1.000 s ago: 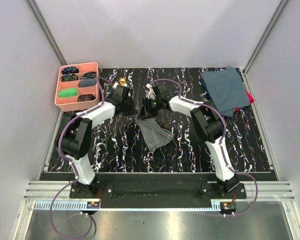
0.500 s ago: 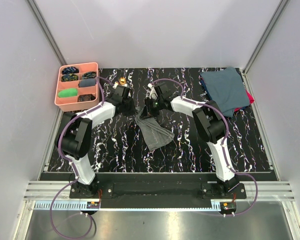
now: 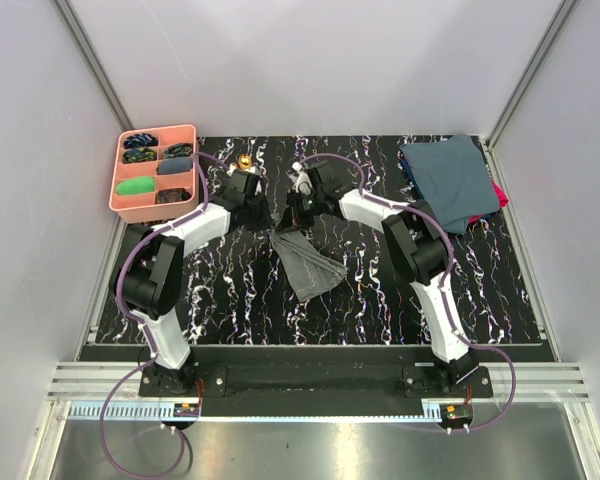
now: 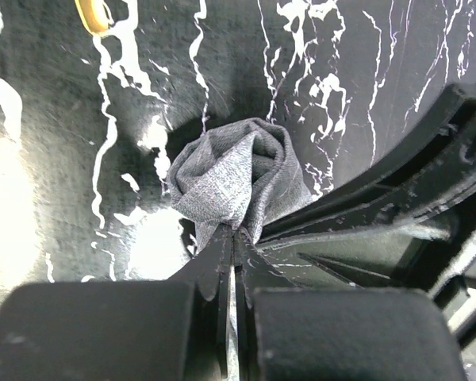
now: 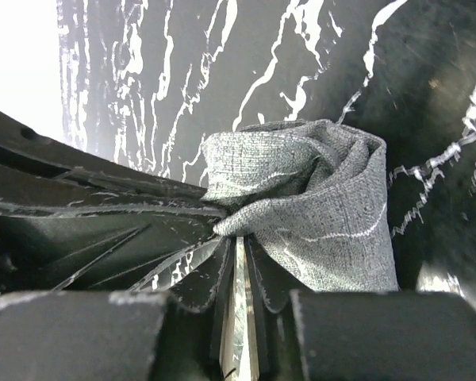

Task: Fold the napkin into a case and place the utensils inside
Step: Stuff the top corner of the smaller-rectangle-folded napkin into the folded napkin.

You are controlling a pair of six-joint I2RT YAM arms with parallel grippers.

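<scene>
The grey napkin (image 3: 307, 264) lies crumpled mid-table, its upper end bunched and lifted between both grippers. My left gripper (image 3: 268, 222) is shut on that bunched end from the left; in the left wrist view the napkin (image 4: 234, 178) puffs out just past the gripper (image 4: 232, 232). My right gripper (image 3: 291, 218) meets it from the right, its jaws pinched together on a fold of the napkin (image 5: 321, 202) at the tips (image 5: 239, 236). One gold object (image 3: 245, 161) lies behind the left arm, and its edge (image 4: 91, 14) also shows in the left wrist view.
A pink compartment tray (image 3: 188, 132) with small items stands at the back left. A stack of teal cloths (image 3: 448, 180) lies at the back right. Grey walls close in the black marbled table (image 3: 380, 300) on three sides.
My right gripper has stayed almost in place and closed on the napkin's bunched end. The left gripper has kept its hold and place.
</scene>
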